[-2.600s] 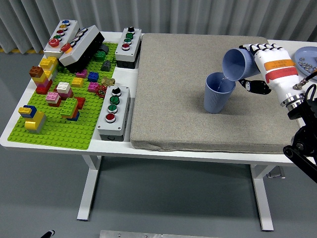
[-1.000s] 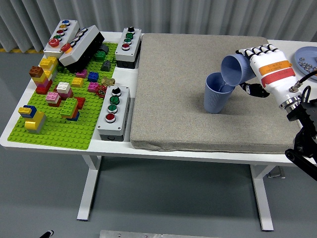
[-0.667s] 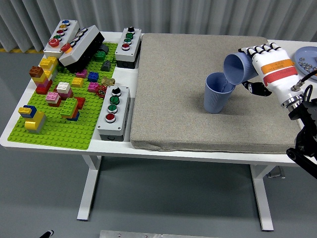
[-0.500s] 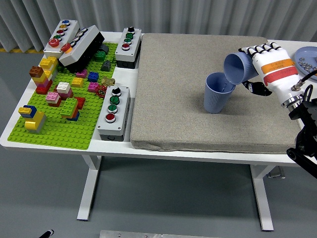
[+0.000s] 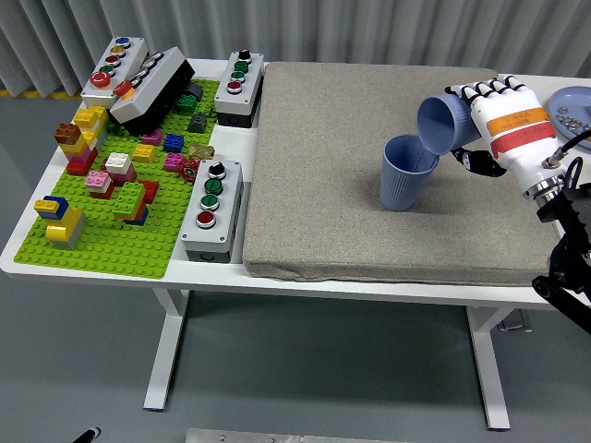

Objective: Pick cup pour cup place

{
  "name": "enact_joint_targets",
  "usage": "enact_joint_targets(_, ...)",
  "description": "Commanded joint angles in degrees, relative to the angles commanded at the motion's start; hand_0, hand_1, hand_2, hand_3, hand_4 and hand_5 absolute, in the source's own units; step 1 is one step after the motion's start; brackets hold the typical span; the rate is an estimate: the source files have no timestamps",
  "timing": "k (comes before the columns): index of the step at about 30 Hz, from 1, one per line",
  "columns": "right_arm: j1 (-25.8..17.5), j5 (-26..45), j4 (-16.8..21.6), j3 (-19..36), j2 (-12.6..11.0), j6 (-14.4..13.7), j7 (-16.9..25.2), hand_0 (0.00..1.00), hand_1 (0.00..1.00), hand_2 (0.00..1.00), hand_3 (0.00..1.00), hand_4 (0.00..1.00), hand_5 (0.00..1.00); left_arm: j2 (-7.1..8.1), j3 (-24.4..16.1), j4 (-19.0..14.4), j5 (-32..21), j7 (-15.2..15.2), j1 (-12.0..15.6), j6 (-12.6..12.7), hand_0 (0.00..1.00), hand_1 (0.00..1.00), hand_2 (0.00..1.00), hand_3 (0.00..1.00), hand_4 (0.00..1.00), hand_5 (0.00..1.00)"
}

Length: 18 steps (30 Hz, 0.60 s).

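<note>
A blue cup (image 5: 404, 173) stands upright on the grey mat (image 5: 323, 185), right of its middle. My right hand (image 5: 480, 125), white with an orange band, is shut on a second blue cup (image 5: 441, 124). It holds that cup tipped on its side, mouth pointing left and down, its rim just over the right rim of the standing cup. I cannot see what is inside the standing cup. The left arm is out of view.
A green brick baseplate (image 5: 102, 245) with several coloured bricks lies at the left. Four button boxes (image 5: 212, 208) stand around it. A blue plate (image 5: 571, 109) with small items sits at the far right edge.
The tipped cup dipped lower toward the standing cup a second ago, then rose a little and moved slightly right. The standing cup has not moved.
</note>
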Motion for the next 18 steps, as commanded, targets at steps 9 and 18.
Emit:
enact_joint_targets(9,-0.1,0.4,0.0,0.4,0.1,0.1,-0.1,0.804,0.635,0.552,0.601,0.711,0.231,0.03,0.1,0.0,0.0,0.0,0.0,0.0,0.826,0.783,0.84,0.761,0.573,0.998)
enact_joint_targets(18,-0.5,7.5,-0.6,2.0,0.3,-0.9,1.8,0.806,0.635,0.552,0.601,0.71,0.234,-0.03,0.1,0.0,0.0,0.0,0.1,-0.1,0.825,0.784,0.84,0.762,0.573,0.998)
